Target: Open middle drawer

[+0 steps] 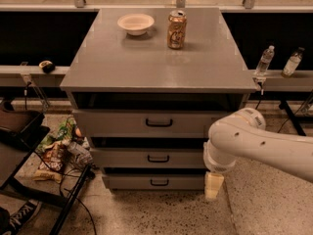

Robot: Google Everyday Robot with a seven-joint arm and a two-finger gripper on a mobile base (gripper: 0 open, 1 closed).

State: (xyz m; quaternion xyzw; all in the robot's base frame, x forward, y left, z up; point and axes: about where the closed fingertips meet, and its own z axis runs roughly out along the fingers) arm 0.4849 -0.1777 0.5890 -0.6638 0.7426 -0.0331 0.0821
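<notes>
- Black-framed cart [17,131] stands at the far left edge, with a shoe [18,214] on the speckled floor [146,214] in the lower left corner.
- Crumpled snack bags [55,151] lie on the floor between the cart and the cabinet's left side.
- A small dark round object [46,66] sits on the ledge at the left, level with the cabinet top.
- The grey metal cabinet [156,67] fills the middle of the frame. On its top, towards the back, a pale bowl [135,23] stands left of a soda can [176,29], the two near each other but apart.
- Three grey drawer fronts stack below: the top drawer [112,124] with the longest black handle, then the middle drawer [122,158], then the bottom drawer [127,182].
- The middle drawer sits at centre frame, a little below the middle. It looks shut, showing only its flat front and the small black loop handle [158,158].
- The white arm [254,143] comes in from the right edge and covers the right ends of the middle drawer and the top drawer.
- The cream gripper [213,185] hangs below the wrist, pointing at the floor, just beside the right end of the bottom drawer and well to the right of the loop handle. Whether it is spread or closed cannot be told.
- Two clear bottles [264,61] [293,61] stand on the ledge at the right.
</notes>
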